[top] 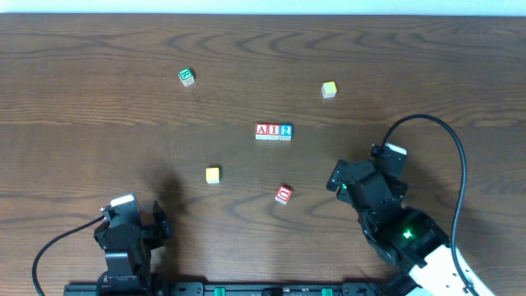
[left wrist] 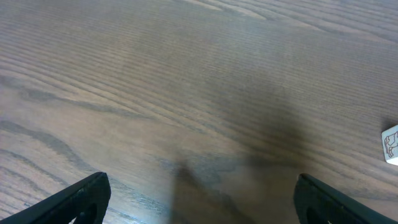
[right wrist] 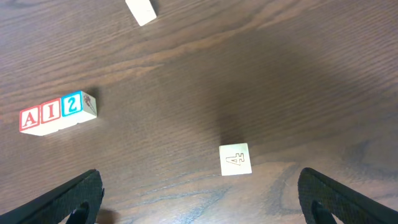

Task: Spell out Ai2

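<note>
Three blocks reading A, I, 2 [top: 273,131] stand touching in a row at the table's middle. They also show in the right wrist view [right wrist: 57,113] at the left. My right gripper [top: 339,179] [right wrist: 199,198] is open and empty, to the right of and nearer than the row. A pale block with a "4" [right wrist: 235,159] lies just ahead of its fingers. My left gripper [top: 158,224] [left wrist: 202,200] is open and empty over bare wood at the front left.
Loose blocks lie around: a green one [top: 186,76] at the back left, a yellow one [top: 329,90] at the back right, a yellow one [top: 213,174] and a red one [top: 283,195] in front of the row. A pale block [left wrist: 390,144] shows at the left wrist view's right edge.
</note>
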`<action>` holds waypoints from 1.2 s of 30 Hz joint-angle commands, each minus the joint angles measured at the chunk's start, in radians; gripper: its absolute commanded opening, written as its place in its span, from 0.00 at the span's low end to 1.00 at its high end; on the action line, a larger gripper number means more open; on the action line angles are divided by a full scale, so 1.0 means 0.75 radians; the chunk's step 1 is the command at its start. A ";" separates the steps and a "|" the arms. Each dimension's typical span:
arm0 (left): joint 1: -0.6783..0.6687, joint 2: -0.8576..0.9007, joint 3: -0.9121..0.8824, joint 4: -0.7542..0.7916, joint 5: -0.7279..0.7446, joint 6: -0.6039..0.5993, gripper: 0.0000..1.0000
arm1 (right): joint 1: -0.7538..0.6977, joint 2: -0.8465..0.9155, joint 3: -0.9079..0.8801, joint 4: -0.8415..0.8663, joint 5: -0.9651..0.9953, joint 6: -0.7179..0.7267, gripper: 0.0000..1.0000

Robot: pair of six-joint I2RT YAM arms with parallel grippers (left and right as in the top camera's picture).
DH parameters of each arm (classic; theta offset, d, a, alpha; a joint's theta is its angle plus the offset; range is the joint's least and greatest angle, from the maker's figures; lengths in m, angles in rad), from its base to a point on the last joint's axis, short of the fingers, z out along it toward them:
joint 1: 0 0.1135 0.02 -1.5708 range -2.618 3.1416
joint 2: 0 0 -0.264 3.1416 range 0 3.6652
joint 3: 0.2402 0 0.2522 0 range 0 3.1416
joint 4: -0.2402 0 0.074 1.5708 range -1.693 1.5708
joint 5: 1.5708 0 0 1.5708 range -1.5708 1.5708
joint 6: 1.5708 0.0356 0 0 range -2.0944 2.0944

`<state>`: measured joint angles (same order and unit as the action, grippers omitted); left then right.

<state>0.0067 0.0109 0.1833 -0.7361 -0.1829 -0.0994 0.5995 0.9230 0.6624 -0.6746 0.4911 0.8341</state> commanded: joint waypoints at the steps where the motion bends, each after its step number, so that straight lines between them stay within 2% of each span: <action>1: 0.008 -0.010 -0.021 -0.024 -0.004 0.023 0.95 | -0.006 0.002 -0.005 0.002 0.033 0.024 0.99; 5: 0.008 -0.010 -0.021 -0.024 -0.004 0.023 0.95 | -0.006 0.001 -0.005 -0.039 0.049 -0.019 0.99; 10: 0.008 -0.010 -0.021 -0.024 -0.004 0.023 0.96 | -0.035 -0.106 -0.027 -0.097 0.078 -0.375 0.99; 16: 0.008 -0.010 -0.021 -0.024 -0.004 0.023 0.95 | -0.202 -0.437 -0.160 -0.040 0.049 -0.754 0.99; 20: 0.008 -0.010 -0.021 -0.024 -0.004 0.023 0.96 | -0.377 -0.716 -0.317 0.004 -0.202 -0.930 0.99; 27: 0.008 -0.010 -0.021 -0.024 -0.004 0.023 0.95 | -0.529 -1.019 -0.529 0.008 -0.411 -0.960 0.99; 36: 0.008 -0.010 -0.021 -0.024 -0.004 0.023 0.95 | -0.557 -1.225 -0.625 -0.024 -0.461 -0.959 0.99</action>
<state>0.0067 0.0101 0.1833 -0.7364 -0.1829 -0.0963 0.1890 0.0353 0.2043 -0.6838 0.1715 0.1349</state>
